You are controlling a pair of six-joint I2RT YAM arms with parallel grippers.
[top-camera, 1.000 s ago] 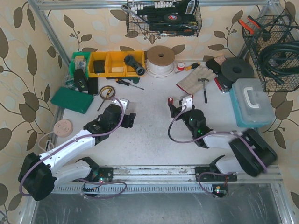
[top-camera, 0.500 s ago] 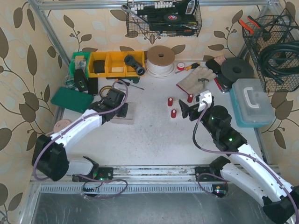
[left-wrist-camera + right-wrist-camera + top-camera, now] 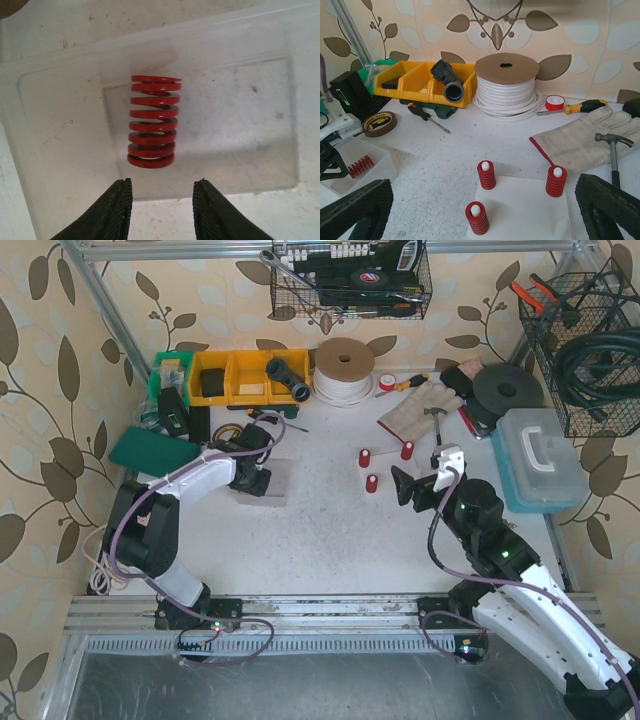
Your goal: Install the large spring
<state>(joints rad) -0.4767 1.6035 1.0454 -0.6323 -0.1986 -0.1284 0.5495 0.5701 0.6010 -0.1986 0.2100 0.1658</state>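
From the near edge, our right fingers (image 3: 610,202) stand spread wide and empty towards the right edge of the table (image 3: 320,530). They face a white base (image 3: 520,200) on which three pegs each carry a short red spring (image 3: 486,175). Towards the left edge, our left fingers (image 3: 125,200) are parted too, holding nothing, and hang over a clear tray (image 3: 50,125). The large spring (image 3: 152,122) lies on its side in that tray, just beyond the tips of the left fingers and in line with the gap between them. Its long axis runs straight away from those fingers. We judge that once they advance to straddle it, closing would squeeze it across the coils. The left arm is plainly the nearer one; the right is well apart from the spring, beside the base. Along the far edge sit yellow bins (image 3: 240,375) and a white cable reel (image 3: 343,368), which play no part.
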